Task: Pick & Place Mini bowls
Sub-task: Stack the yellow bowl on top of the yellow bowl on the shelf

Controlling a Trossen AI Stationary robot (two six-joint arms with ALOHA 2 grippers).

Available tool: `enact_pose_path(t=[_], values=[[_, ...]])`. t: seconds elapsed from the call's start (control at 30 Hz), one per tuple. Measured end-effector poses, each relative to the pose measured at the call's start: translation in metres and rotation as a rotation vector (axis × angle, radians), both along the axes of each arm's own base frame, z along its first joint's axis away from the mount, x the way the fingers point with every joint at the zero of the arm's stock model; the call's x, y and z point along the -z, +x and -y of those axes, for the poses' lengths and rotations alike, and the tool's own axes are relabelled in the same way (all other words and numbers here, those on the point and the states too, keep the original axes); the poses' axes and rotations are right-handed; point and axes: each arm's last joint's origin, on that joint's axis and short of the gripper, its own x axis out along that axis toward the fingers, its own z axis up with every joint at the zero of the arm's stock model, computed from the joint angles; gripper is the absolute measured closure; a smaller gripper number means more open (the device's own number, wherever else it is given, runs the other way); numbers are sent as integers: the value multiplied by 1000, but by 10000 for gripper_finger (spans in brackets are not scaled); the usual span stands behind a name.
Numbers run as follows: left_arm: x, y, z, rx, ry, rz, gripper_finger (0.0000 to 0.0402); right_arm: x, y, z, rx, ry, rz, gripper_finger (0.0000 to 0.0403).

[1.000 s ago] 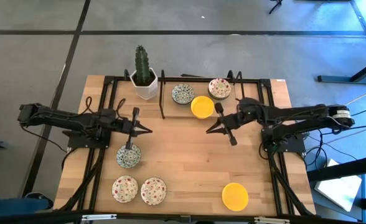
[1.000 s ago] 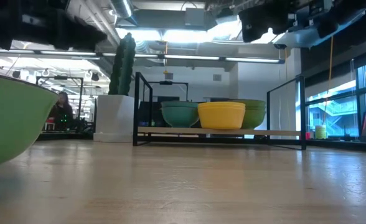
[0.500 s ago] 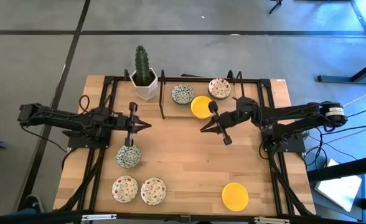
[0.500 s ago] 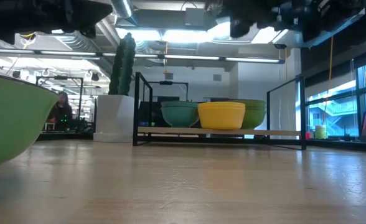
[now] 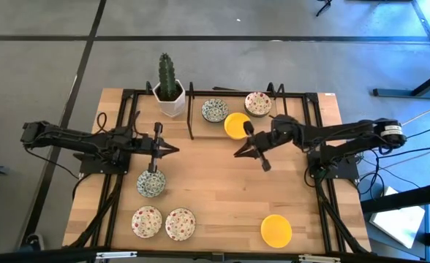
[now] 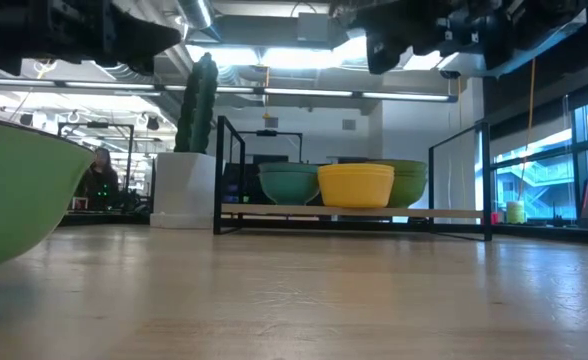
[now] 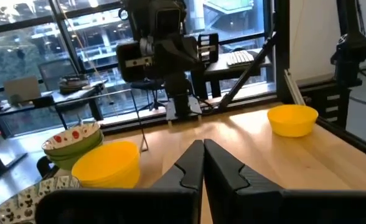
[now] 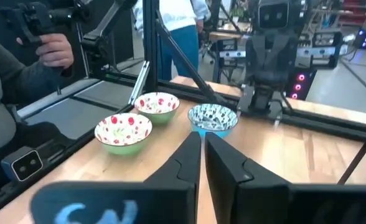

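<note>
Three mini bowls sit at the far side inside a black frame: a blue-green one [image 5: 215,110], a yellow one [image 5: 237,125] and a red-speckled one [image 5: 259,104]. Near the left front stand a blue-green bowl [image 5: 150,183] and two red-speckled bowls [image 5: 147,221] [image 5: 180,223]. A yellow bowl [image 5: 276,230] rests at the right front. My left gripper [image 5: 173,150] hovers shut above the table, left of centre, pointing level toward the right. My right gripper [image 5: 236,153] hovers shut near the centre, pointing left, just nearer than the yellow bowl. Neither holds anything.
A cactus in a white pot [image 5: 169,98] stands at the far left beside the black frame [image 5: 191,109]. Black rails [image 5: 120,168] run along both table sides. A person's hand [image 8: 52,46] shows beyond the table's left edge. Bare wood [image 5: 215,190] lies between the grippers.
My right gripper has moved a little toward the table's left, staying shut and holding nothing. The bowls have stayed where they were.
</note>
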Motion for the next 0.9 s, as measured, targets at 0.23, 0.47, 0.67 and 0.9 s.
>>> enact_pose_path(t=[0.23, 0.47, 0.67, 0.9], values=[[0, 0, 0, -15, -81, 3, 398, 6, 4, 0, 15, -4, -23, 377], [0, 0, -1, -25, -106, 3, 398, 10, 6, 1, 14, -21, -31, 377], [0, 0, -3, -95, -146, 5, 397, 9, 6, 1, 15, -14, -33, 377], [4, 4, -3, -109, -159, -28, 397, 10, 7, 1, 47, -10, -37, 377]])
